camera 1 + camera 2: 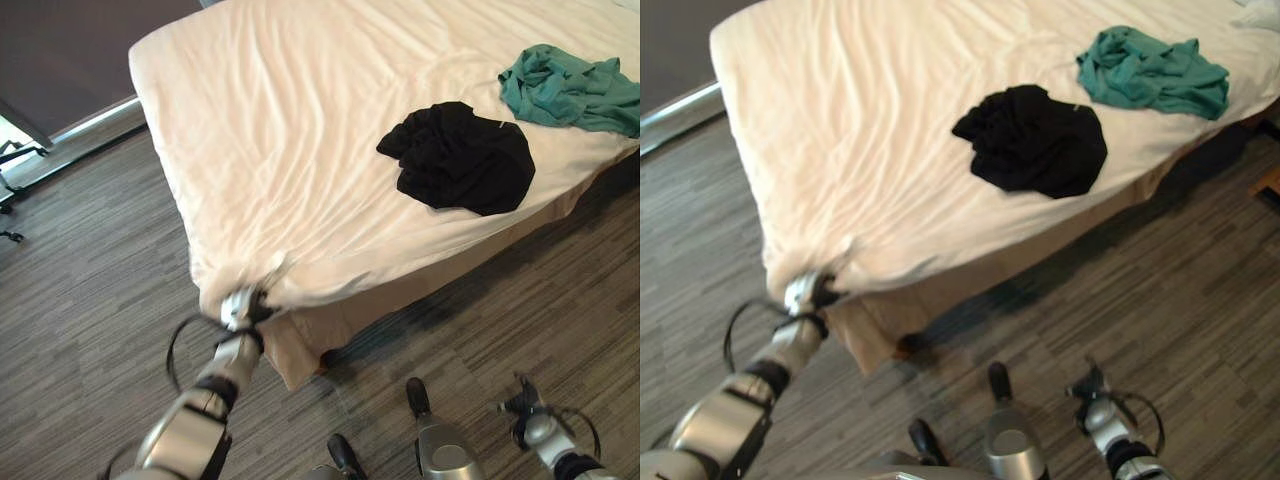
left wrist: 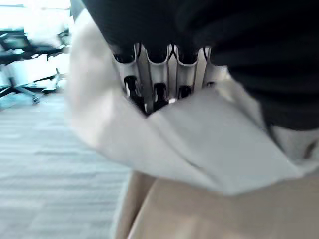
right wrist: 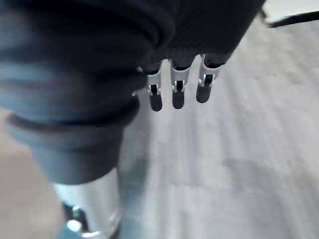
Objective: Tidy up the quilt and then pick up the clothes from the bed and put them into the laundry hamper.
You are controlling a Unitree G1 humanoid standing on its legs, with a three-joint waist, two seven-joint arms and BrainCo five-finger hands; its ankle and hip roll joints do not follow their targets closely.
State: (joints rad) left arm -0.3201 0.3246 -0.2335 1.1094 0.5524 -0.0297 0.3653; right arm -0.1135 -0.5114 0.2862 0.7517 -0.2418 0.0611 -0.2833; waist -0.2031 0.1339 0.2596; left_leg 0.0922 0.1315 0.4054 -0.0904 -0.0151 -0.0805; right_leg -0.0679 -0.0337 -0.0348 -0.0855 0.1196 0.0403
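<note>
A cream quilt (image 1: pixel 300 150) lies spread over the bed, lightly wrinkled. My left hand (image 1: pixel 238 308) is at the quilt's near corner, where the cloth bunches; in the left wrist view its fingers (image 2: pixel 158 74) are curled into the white fabric (image 2: pixel 209 144). A crumpled black garment (image 1: pixel 460 157) rests on the quilt near the bed's long edge. Beside it, farther right, lies a teal garment (image 1: pixel 570 88). My right hand (image 1: pixel 530 415) hangs low over the floor at the lower right, away from the bed, its fingers (image 3: pixel 177 84) straight and holding nothing.
The beige bed base (image 1: pixel 400 300) shows below the quilt's edge. Grey wood-pattern floor (image 1: pixel 90 280) surrounds the bed. A dark wall with a metal rail (image 1: pixel 90 120) runs at the upper left. A white pillow corner (image 1: pixel 1260 12) shows at the far right.
</note>
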